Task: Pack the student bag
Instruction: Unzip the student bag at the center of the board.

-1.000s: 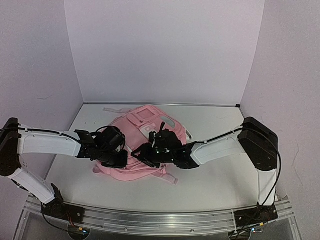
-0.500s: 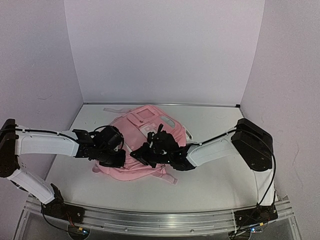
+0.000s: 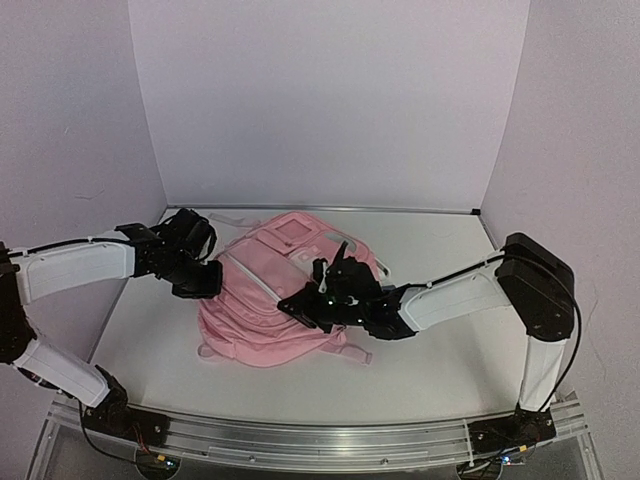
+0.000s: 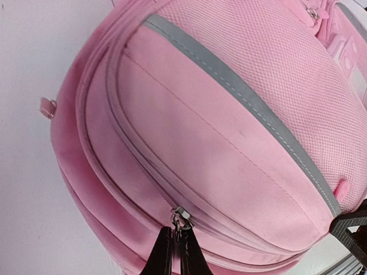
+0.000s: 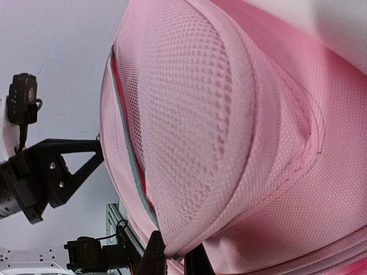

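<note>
On the white desk [image 3: 440,370], about its middle, lies the student bag [image 3: 255,325]: a large soft pink fabric backpack with pale grey trim, flat on the desk with its front pockets up.

Count: one bag, two arms, two grippers, both on the bag.

Left gripper [image 4: 176,236]: at the bag's far-left edge. Fingers closed, pinching one small silver metal zip pull [image 4: 181,216] between the tips. The zip track curves away from the pull around the bag's rounded side. One pale grey strip [image 4: 241,91] runs diagonally beside the mesh face.

Right gripper [image 5: 175,256]: over the middle of the bag. Fingers closed on a raised fold of the pink mesh panel [image 5: 195,126], which stands up in a ridge.

In the way: in the top view the right forearm lies across the bag's right side and hides it. The left gripper's black body covers the far-left corner. The grippers are near each other but apart, with bag fabric between them.

Around:
- Three plain pale lilac walls [image 3: 330,100] stand left, far and right.
- One aluminium rail [image 3: 320,440] runs along the near edge.
- Two strap ends trail on the desk, one far [image 3: 225,220], one near [image 3: 352,353].
- One small pink tab with a metal ring [image 4: 49,106] sits at the bag's edge.
</note>
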Tool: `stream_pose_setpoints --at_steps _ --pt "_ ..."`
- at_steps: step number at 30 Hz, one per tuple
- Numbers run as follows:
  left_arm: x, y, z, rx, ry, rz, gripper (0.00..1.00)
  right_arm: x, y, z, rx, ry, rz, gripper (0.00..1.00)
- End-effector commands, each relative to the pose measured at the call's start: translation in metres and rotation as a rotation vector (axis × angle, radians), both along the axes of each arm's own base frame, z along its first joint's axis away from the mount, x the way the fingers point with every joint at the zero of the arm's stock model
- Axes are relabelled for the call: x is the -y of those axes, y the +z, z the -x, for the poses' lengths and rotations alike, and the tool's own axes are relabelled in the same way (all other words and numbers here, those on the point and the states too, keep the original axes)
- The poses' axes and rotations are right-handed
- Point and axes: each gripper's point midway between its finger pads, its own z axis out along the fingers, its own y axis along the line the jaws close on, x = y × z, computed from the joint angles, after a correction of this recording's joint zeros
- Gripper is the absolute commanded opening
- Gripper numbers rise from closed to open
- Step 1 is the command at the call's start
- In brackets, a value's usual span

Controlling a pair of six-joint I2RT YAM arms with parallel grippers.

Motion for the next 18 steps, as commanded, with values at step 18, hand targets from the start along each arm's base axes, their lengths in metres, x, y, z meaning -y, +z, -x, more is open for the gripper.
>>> stream_pose_setpoints --at_steps 18 --pt "0.035 0.028 -0.039 0.056 -0.499 0.077 0.00 0.037 0.086 -0.009 0.582 0.099 0.397 0.38"
